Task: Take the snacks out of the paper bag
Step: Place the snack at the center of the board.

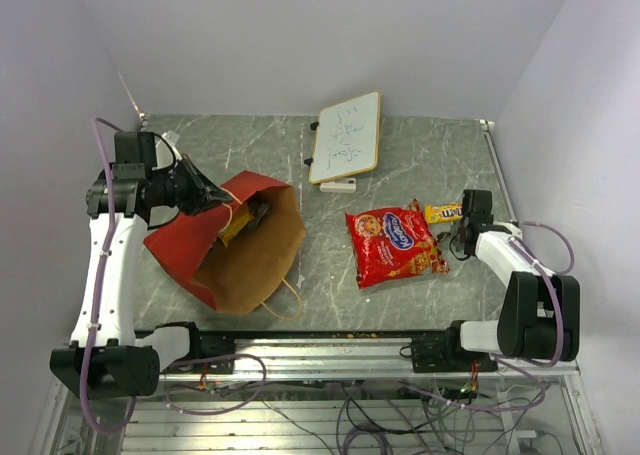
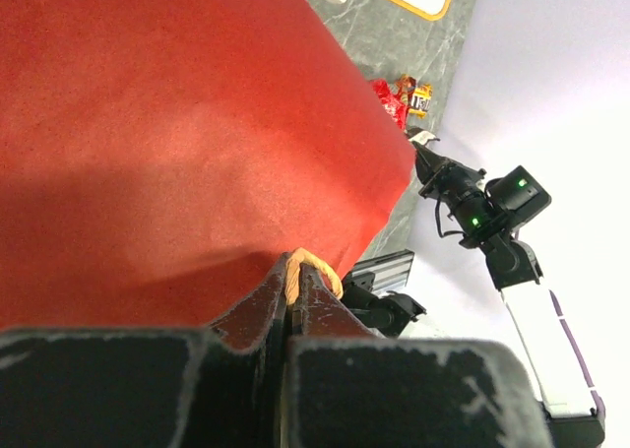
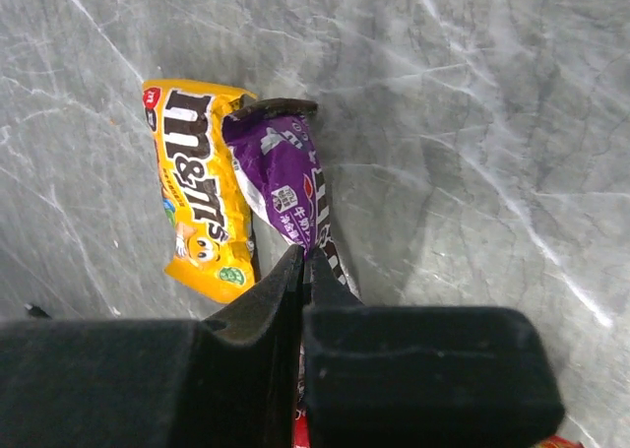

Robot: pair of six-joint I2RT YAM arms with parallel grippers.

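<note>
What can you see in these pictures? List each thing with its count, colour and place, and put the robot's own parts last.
paper bag: one, red outside, brown inside, on its side, table's left
snacks in the bag: at least two, yellow and dark, near the mouth
cookie packet: one, red, right of the bag
candy packet: one, yellow, touching the candy bar
candy bar: one, purple, far right
whiteboard: one, white, far middle
table: one, grey
left gripper: black, shut on the paper bag's handle
right gripper: black, shut on the candy bar
</note>
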